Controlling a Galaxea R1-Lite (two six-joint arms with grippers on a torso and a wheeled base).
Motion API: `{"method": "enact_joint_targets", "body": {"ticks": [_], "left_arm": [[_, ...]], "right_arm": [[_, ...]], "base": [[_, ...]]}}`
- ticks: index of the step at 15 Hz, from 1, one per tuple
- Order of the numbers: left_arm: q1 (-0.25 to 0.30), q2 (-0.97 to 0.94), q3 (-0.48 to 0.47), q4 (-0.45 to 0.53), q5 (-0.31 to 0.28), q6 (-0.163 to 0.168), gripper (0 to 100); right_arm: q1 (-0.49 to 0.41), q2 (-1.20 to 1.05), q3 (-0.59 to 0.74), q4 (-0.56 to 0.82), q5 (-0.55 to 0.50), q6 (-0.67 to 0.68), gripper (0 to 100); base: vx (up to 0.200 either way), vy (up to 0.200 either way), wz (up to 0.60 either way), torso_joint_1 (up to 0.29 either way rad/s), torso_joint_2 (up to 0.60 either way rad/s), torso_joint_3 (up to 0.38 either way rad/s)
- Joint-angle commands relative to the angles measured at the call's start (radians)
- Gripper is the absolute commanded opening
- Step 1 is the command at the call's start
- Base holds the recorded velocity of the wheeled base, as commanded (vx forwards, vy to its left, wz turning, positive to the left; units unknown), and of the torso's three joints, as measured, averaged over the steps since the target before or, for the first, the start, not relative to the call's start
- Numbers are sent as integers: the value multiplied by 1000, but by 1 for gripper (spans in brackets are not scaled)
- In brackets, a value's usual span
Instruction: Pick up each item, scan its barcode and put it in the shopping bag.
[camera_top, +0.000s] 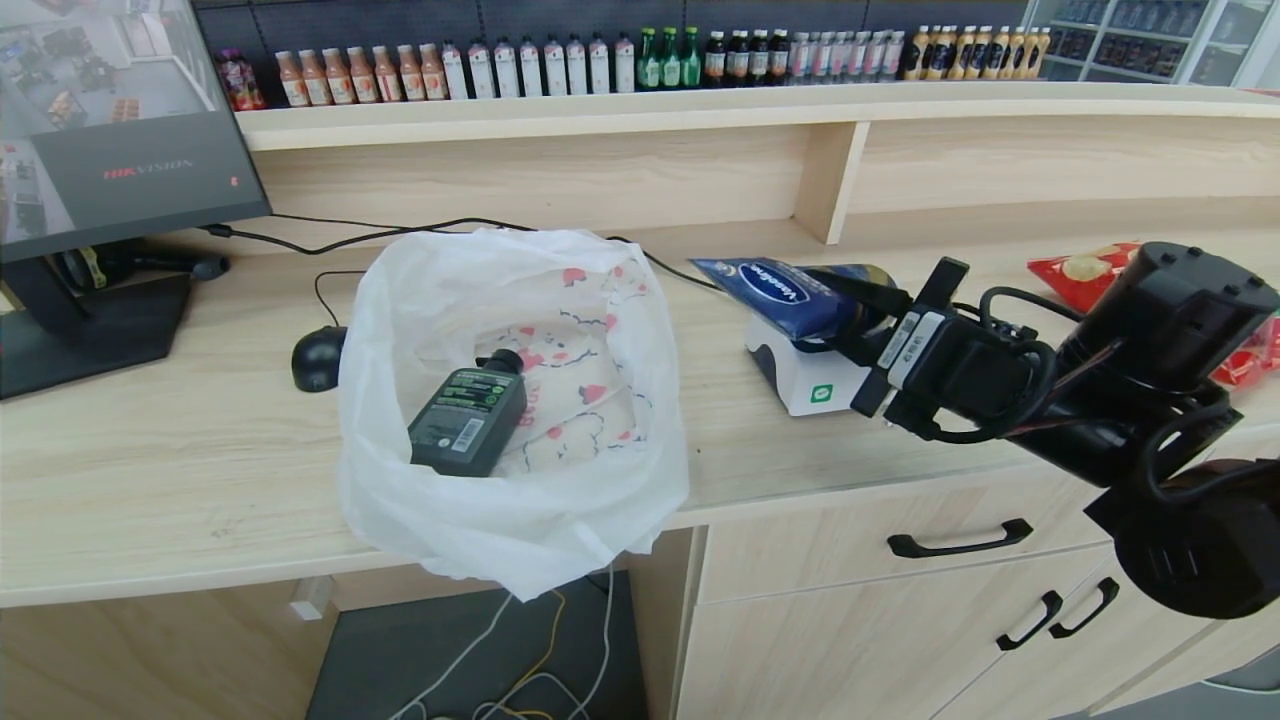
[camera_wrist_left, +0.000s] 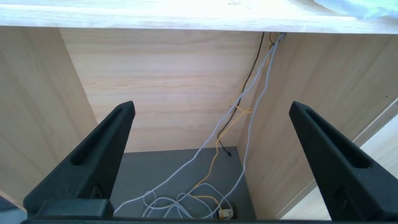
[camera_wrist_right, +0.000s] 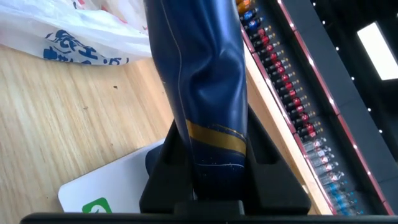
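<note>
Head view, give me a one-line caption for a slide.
Right gripper holds a blue tube above the white scanner, with a dark bottle lying in the shopping bag.

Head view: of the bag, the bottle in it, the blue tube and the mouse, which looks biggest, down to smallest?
1. bag
2. bottle and tube: they look alike, and the hand hides part of the tube, so I won't rank them.
3. mouse

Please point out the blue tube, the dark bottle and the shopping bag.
blue tube (camera_top: 772, 290): head view, middle of its body.
dark bottle (camera_top: 466, 420): head view, on its label.
shopping bag (camera_top: 540, 530): head view, its front wall.
</note>
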Motion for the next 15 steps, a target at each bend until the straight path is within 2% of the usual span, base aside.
{"method": "enact_joint_targets", "body": {"ticks": [1,7,15], "left_arm": [[0,0,0,0,0,0,100],[0,0,0,0,0,0,100],[0,0,0,0,0,0,100]], "right_arm": [[1,-1,0,-1,1,0,0],[2,2,-1,-2,-1,5,0],[54,8,-24,-2,-21,16,0]], "base": [[0,0,0,0,0,0],[0,0,0,0,0,0],[0,0,0,0,0,0]]}}
